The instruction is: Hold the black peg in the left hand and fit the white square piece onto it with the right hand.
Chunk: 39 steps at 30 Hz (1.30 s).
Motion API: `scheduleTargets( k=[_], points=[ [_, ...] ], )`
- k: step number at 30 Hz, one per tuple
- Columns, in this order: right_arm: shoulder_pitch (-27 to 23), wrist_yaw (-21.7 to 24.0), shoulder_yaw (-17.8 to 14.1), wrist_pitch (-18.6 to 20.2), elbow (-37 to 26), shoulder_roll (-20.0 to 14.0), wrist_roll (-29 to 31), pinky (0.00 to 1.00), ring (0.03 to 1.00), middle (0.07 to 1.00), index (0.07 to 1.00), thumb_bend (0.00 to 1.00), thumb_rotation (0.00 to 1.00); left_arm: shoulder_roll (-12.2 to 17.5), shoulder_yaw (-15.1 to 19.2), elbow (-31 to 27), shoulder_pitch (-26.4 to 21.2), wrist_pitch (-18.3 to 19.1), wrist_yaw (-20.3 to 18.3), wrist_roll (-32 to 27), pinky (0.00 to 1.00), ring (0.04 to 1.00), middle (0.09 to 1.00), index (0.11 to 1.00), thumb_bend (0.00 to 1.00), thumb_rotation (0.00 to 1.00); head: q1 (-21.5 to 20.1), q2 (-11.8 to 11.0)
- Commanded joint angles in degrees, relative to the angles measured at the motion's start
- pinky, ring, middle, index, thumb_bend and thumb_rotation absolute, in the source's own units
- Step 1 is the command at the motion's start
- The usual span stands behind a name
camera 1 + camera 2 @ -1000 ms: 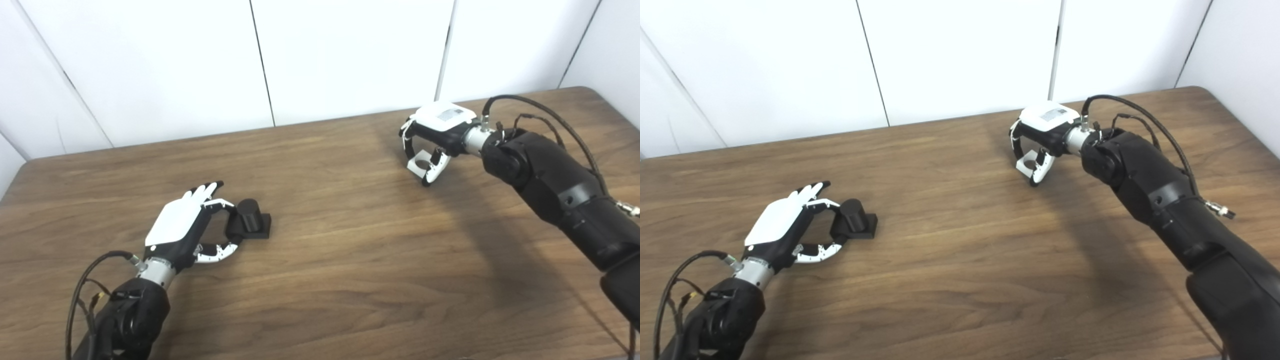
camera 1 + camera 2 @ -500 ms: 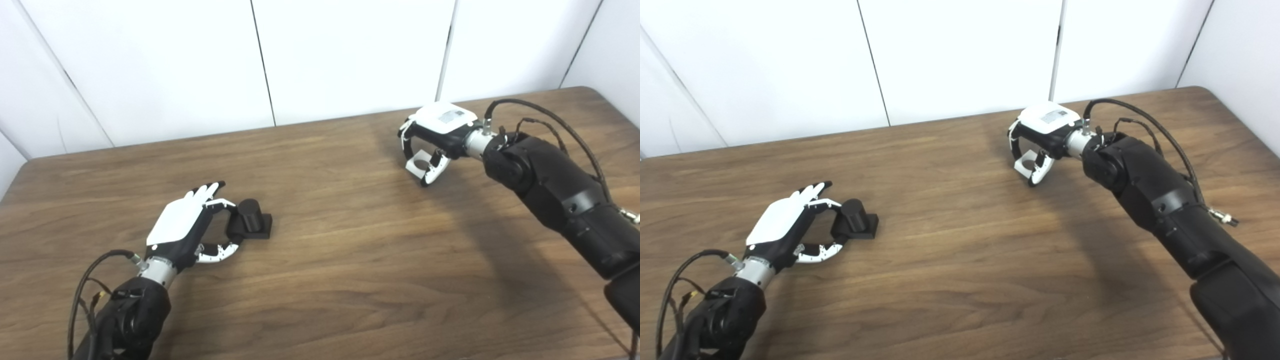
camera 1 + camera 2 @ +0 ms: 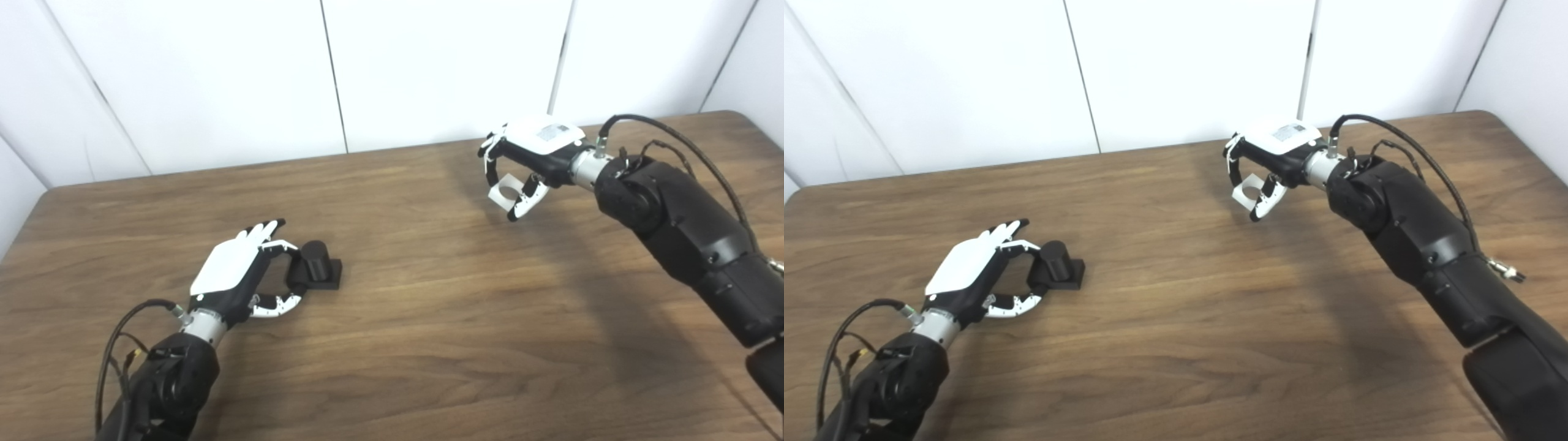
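The black peg [image 3: 316, 268] stands on the table [image 3: 429, 318] toward its left edge, the left hand [image 3: 236, 275] grasping it between thumb and fingers. The white square piece [image 3: 503, 190] is pinched in the right hand [image 3: 531, 153], above the table near its back edge.

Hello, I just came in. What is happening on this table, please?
A humanoid robot is putting two parts together on a wooden table. Its left hand has its fingers around a black peg that stands on the table on a square base. Its right hand holds a white square piece with a round hole, and the piece appears lifted off the table. The two parts are far apart, so the fitting has not begun.
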Motion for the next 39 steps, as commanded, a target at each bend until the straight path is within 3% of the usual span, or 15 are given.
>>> scheduleTargets(
  k=[1,5,15,26,33,39],
  points=[
    [-2.39,-0.51,-1.32,-0.84,-2.49,0.12,0.96,0.96,0.901,0.819,0.483,0.52,0.14,0.72,-0.87,1.46,0.21,1.98,-1.95,1.95,1.0,1.0,1.0,0.655,0.72,0.18,0.18,0.11],
    [-2.45,0.37,-1.38,-0.85,-3.73,0.81,1.79,0.99,0.907,0.825,0.483,0.52,0.14,0.56,-1.03,1.41,0.07,2.25,-1.77,2.26,1.0,1.0,0.995,0.654,0.73,0.17,0.81,0.18],
    [-2.32,1.62,-1.72,-1.65,-7.39,3.16,3.66,0.9,0.888,0.812,0.482,0.52,0.14,0.1,-1.62,1.88,-0.41,2.49,-1.39,2.81,1.0,1.0,0.997,0.653,0.73,0.18,2.72,0.31],
    [-1.27,4.34,-2.92,1.39,-11.08,7.2,6.15,0.91,0.918,0.822,0.482,0.52,0.14,-0.92,-1.82,1.91,-0.81,3.05,-1.41,3.27,1.0,1.0,0.997,0.651,0.74,0.17,5.11,0.58],
    [-1.11,5.1,-2.6,1.32,-12.32,9.32,6.53,0.94,0.921,0.834,0.482,0.52,0.14,-1.68,-2.01,2.51,-1.03,3.04,-0.85,3.67,1.0,1.0,0.998,0.65,0.74,0.18,6.58,0.67],
    [-1.27,4.74,-2.41,1.22,-12.3,11.79,6.15,0.89,0.911,0.833,0.483,0.52,0.14,-1.98,-2.26,2.79,-1.06,2.84,-0.22,3.85,1.0,1.0,0.998,0.645,0.74,0.19,7.25,0.81]
  ],
)
